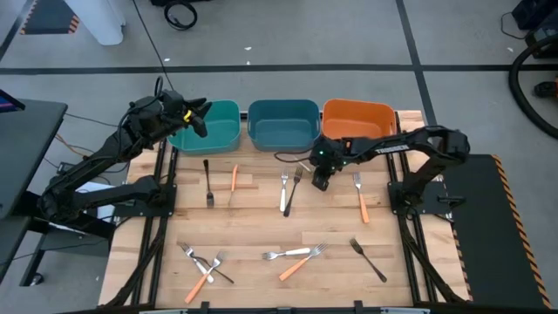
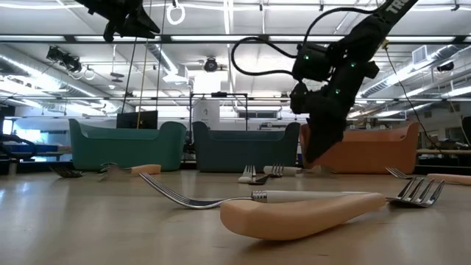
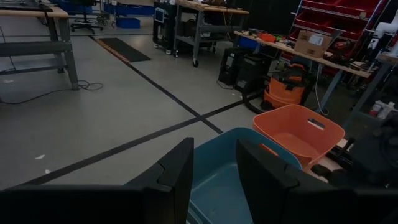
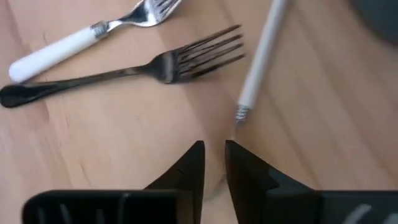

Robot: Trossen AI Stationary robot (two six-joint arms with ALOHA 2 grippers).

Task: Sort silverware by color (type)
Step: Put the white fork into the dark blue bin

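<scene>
Forks lie flat and scattered on the wooden table [image 1: 261,222]. My right gripper [image 4: 214,163] hangs slanting down over the table's middle [image 1: 321,179], its fingers a narrow gap apart with bare wood between them. Just ahead of its fingertips lies a pale-handled fork [image 4: 261,56], whose neck runs toward the fingers and whose head is hidden. Beyond it lie a black fork [image 4: 124,73] and another pale-handled fork [image 4: 59,46]. My left gripper [image 3: 214,180] waits open, high above the green bin [image 1: 216,124].
Three bins stand in a row at the far edge: green, blue [image 1: 283,122] and orange [image 1: 359,118]. A black fork [image 1: 207,183] and orange-handled forks [image 1: 234,179] [image 1: 361,199] lie mid-table. Several more forks [image 1: 292,255] lie near the front edge.
</scene>
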